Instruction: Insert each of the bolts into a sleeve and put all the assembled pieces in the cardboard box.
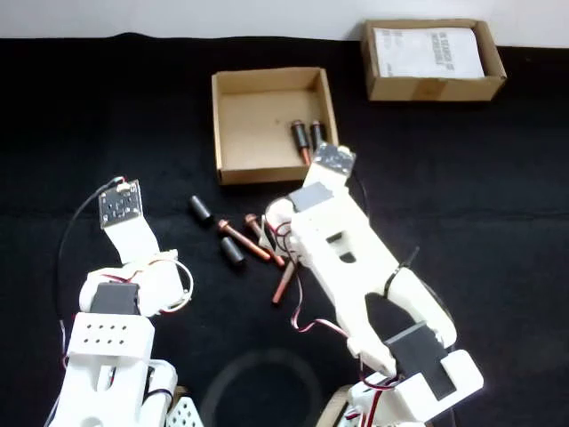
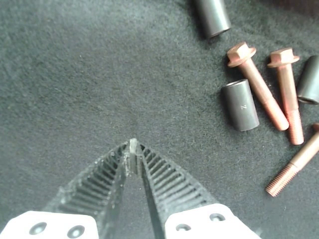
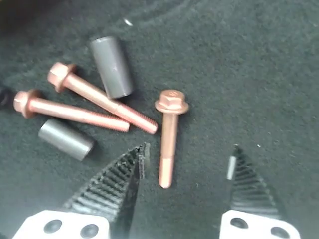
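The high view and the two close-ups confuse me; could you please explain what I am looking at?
These are two small white robot arms at a table covered in black cloth. The high view looks down from a fixed camera; the other two pictures come from cameras on each arm's wrist. The left gripper is shut and empty; the right gripper is open over a copper-coloured bolt, holding nothing. More bolts and dark sleeves lie loose on the cloth. The open cardboard box already holds two assembled pieces. A second box with a printed sheet stands farther back.
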